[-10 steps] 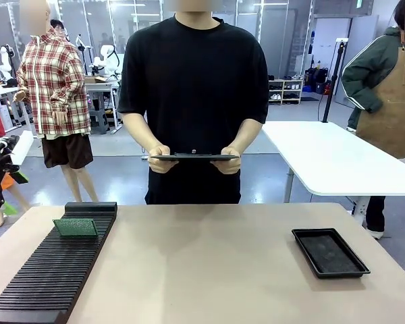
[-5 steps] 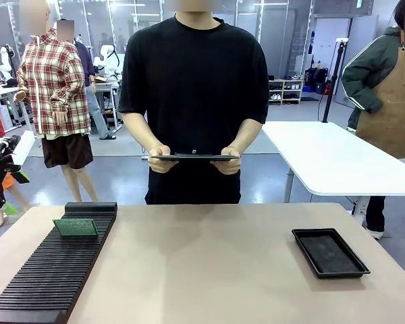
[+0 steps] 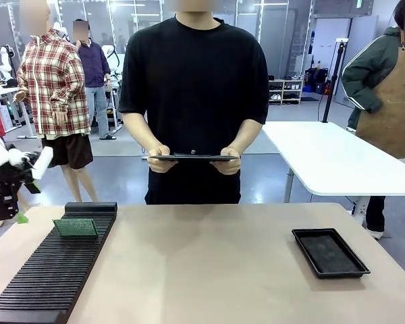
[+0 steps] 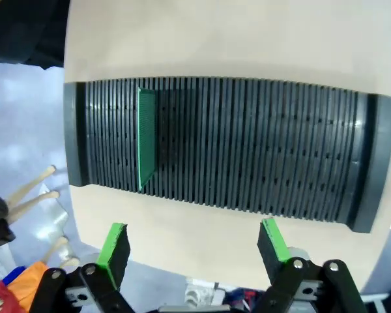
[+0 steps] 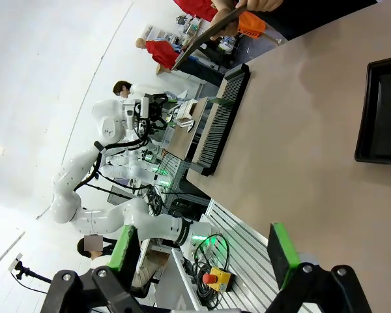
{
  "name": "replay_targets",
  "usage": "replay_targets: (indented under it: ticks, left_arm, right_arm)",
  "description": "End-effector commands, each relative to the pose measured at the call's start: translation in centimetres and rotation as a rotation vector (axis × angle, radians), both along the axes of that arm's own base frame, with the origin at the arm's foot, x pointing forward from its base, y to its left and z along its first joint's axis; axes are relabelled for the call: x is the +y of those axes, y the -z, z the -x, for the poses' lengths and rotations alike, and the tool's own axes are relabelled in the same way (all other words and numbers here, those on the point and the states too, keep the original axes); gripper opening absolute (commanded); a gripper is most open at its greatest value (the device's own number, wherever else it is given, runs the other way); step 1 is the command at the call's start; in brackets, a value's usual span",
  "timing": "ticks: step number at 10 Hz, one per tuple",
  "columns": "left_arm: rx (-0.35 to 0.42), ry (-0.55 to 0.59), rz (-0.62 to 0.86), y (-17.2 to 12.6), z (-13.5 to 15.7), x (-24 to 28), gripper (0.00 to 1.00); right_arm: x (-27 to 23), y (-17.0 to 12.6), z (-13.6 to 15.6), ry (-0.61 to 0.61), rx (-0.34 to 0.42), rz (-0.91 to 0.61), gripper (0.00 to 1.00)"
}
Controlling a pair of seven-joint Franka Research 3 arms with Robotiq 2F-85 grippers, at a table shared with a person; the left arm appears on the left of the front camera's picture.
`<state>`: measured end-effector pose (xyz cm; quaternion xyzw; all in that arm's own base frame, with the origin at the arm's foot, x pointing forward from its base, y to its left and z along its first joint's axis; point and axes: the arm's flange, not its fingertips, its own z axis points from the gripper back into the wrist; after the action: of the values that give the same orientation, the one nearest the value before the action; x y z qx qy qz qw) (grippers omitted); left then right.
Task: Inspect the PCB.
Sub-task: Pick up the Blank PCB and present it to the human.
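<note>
Thin green board [image 3: 75, 227] stands on edge in a slot near the black rack's [image 3: 47, 270] far end. Left gripper [image 4: 193, 238] hangs open above the rack, clear of the board; right gripper [image 5: 205, 251] gapes empty too.

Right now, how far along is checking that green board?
Nothing looks done: the PCB sits untouched in the black rack. In hand: the left gripper hovers open, looking down at it; the right gripper is open too. Picking up and inspecting remain.
</note>
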<state>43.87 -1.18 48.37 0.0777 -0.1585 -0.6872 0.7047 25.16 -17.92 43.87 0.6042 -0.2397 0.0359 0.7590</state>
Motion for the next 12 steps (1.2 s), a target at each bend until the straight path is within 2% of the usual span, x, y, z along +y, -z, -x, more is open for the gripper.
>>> replay_targets:
  ticks: [1, 4, 9, 12]
  left_arm:
    - [-0.034, -0.021, -0.106, 1.1, -3.5, -0.4, 1.00]
    - [0.016, -0.007, -0.094, 4.6, -6.9, -0.4, 1.00]
    - [0.016, 0.002, -0.084, 8.9, -10.7, -1.3, 1.00]
    - [0.014, -0.011, -0.087, 11.2, -12.0, -1.6, 1.00]
  right_arm:
    - [0.0, -0.1, 0.0, 0.001, -0.012, -0.010, 1.00]
    - [0.0, -0.1, 0.0, 0.001, -0.012, -0.010, 1.00]
    - [0.0, -0.1, 0.0, 0.001, -0.012, -0.010, 1.00]
    - [0.0, -0.1, 0.0, 0.001, -0.012, -0.010, 1.00]
